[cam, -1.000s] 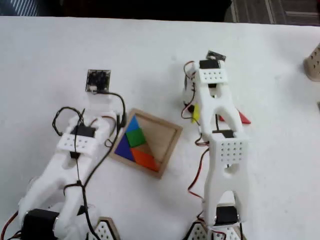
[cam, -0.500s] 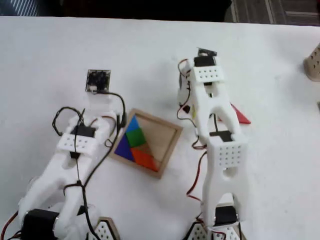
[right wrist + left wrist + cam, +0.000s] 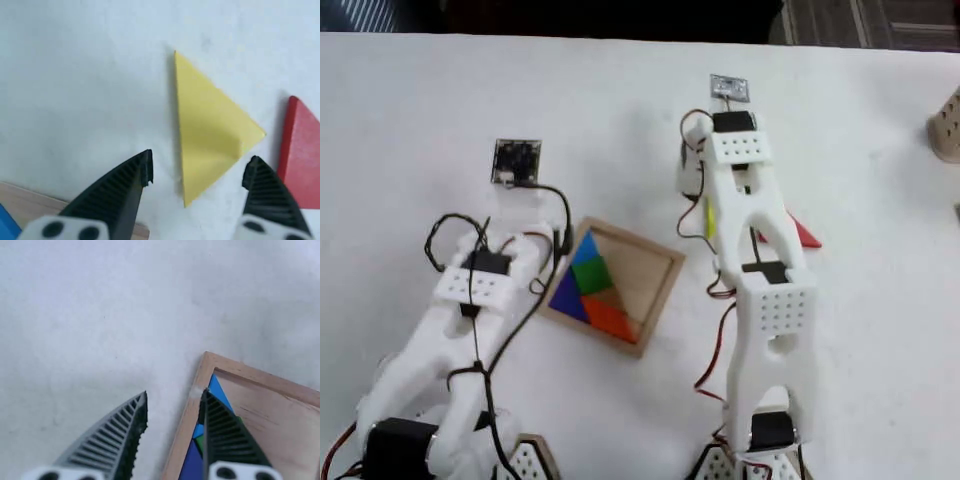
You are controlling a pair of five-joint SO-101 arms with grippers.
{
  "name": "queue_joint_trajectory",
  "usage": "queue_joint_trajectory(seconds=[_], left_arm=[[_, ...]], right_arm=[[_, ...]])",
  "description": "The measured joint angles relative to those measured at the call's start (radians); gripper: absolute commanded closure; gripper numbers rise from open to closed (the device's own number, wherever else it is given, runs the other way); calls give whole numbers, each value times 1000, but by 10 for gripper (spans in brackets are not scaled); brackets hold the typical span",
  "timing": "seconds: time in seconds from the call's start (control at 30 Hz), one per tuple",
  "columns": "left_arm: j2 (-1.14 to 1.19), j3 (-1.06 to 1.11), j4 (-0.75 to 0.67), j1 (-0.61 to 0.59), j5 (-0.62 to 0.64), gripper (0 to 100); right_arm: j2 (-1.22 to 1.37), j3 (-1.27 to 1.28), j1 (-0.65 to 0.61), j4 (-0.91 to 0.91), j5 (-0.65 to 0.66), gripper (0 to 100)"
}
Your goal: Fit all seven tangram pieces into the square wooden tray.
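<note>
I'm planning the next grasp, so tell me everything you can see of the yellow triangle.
The yellow triangle is a flat, matte piece with three sharp corners. It lies flat on the white table, outside the wooden tray, with a red piece close beside it and a narrow gap between them. The right claw hangs open above it, one finger on each side, neither seeming to touch it. In the high view a yellow sliver of it peeks out beside that arm.

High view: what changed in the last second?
The right arm swung slightly toward the tray, then back, stretching a little farther out. Its hand is open over the yellow triangle, with nothing gripped. The left arm, tray and red piece stayed put.
</note>
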Motion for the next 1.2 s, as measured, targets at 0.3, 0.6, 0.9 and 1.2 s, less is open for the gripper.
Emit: queue_joint_trajectory(seconds=[0.3,0.6,0.9,1.2], left_arm=[[0,0,0,0,0,819],[0,0,0,0,0,819],[0,0,0,0,0,819],[0,0,0,0,0,819]], right_arm=[[25,0,46,-69,64,709],[72,0,44,-83,129,709],[74,0,44,-112,129,711],[133,-40,44,-130,132,737]])
